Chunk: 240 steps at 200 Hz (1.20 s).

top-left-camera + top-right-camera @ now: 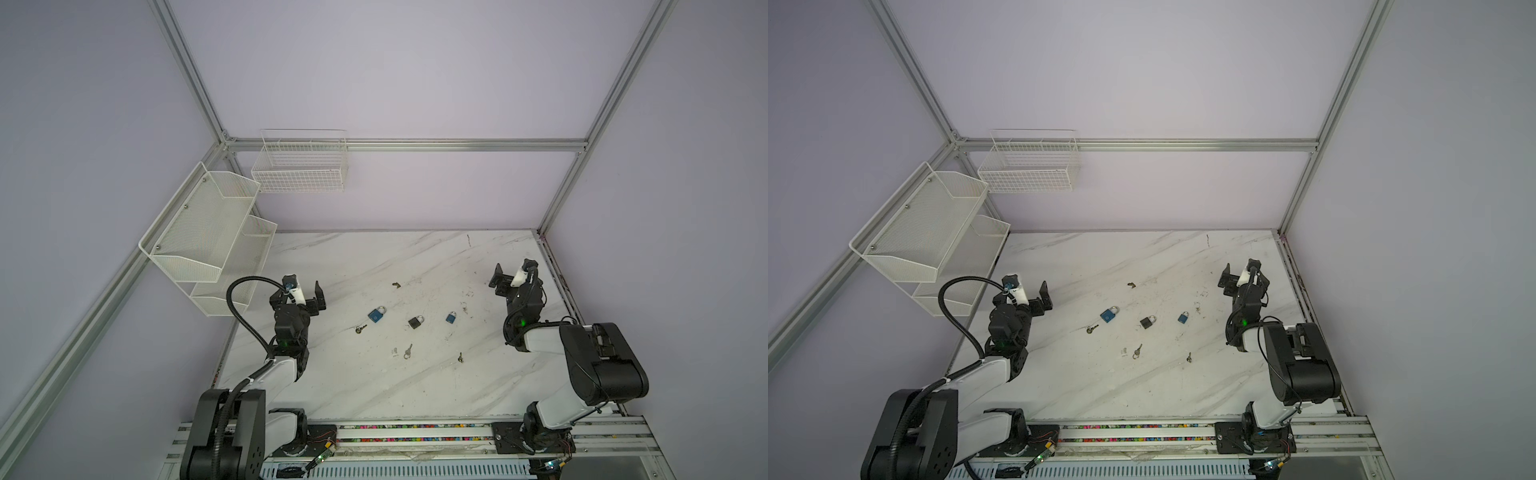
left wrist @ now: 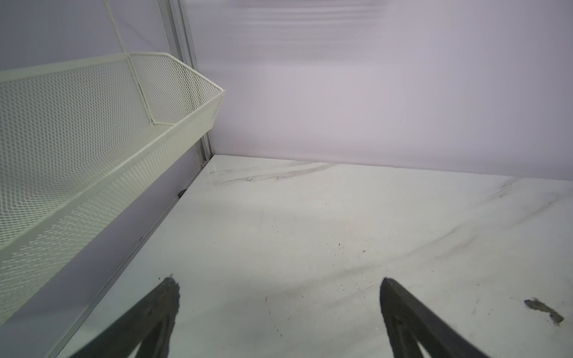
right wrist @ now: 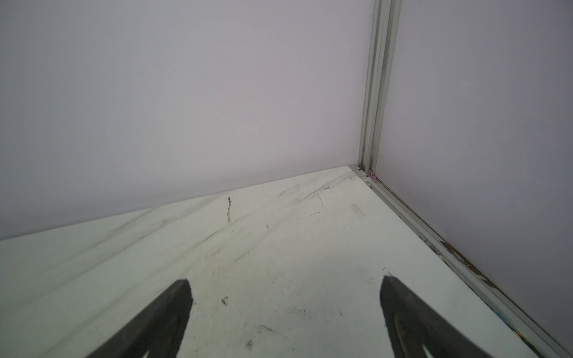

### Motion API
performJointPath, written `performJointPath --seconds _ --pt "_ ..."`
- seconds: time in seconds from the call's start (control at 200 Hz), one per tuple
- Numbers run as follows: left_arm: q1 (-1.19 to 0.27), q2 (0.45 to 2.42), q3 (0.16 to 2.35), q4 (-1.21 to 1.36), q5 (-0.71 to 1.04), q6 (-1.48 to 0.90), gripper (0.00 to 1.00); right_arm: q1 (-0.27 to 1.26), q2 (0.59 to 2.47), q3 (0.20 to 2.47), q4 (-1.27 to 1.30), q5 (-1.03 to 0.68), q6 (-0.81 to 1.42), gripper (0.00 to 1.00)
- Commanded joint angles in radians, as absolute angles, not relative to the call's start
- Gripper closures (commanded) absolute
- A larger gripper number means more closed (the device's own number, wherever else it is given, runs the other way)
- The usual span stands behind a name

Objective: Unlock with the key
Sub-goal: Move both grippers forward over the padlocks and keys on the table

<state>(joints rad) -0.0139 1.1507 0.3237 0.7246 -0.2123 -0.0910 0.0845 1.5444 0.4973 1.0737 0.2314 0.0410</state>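
Keys (image 1: pixel 360 329), padlocks (image 1: pixel 376 314) lie loose mid-surface (image 1: pixel 374 386). Key likely light, stiff, thin, slippery when flat: pinch its head edgewise. Padlock likely heavier: clamp body. Left jaws, right jaws wide open, empty.

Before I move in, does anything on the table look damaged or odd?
Nothing broken. Odd count only: far key, left key, centre key, right key lie scattered around three padlocks: large blue padlock, black padlock, small blue padlock. Tabletop is scuffed.
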Motion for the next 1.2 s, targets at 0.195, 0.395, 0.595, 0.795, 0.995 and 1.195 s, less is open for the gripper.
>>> performJointPath --seconds 0.195,0.395,0.595,0.795,0.995,1.195 --pt "-0.012 0.939 0.446 0.35 -0.181 -0.446 0.0 0.087 1.33 0.599 0.648 0.268 0.422 0.02" --pt "-0.01 0.872 0.463 0.21 -0.201 -0.699 0.0 0.084 1.239 0.561 0.549 0.146 0.684 0.03" --pt "0.0 0.842 0.474 0.078 -0.159 -0.795 0.0 0.084 1.28 0.67 0.324 -0.007 0.653 0.02" --pt "0.0 0.77 0.478 0.016 -0.024 -0.761 0.0 0.114 1.296 0.741 0.176 -0.095 0.615 0.02" --pt "-0.027 0.735 0.485 -0.019 0.119 -0.774 0.0 0.174 1.282 0.798 0.012 -0.091 0.572 0.02" --pt "-0.164 0.746 0.497 -0.05 0.117 -0.789 0.0 0.27 1.273 0.832 -0.128 -0.076 0.546 0.03"
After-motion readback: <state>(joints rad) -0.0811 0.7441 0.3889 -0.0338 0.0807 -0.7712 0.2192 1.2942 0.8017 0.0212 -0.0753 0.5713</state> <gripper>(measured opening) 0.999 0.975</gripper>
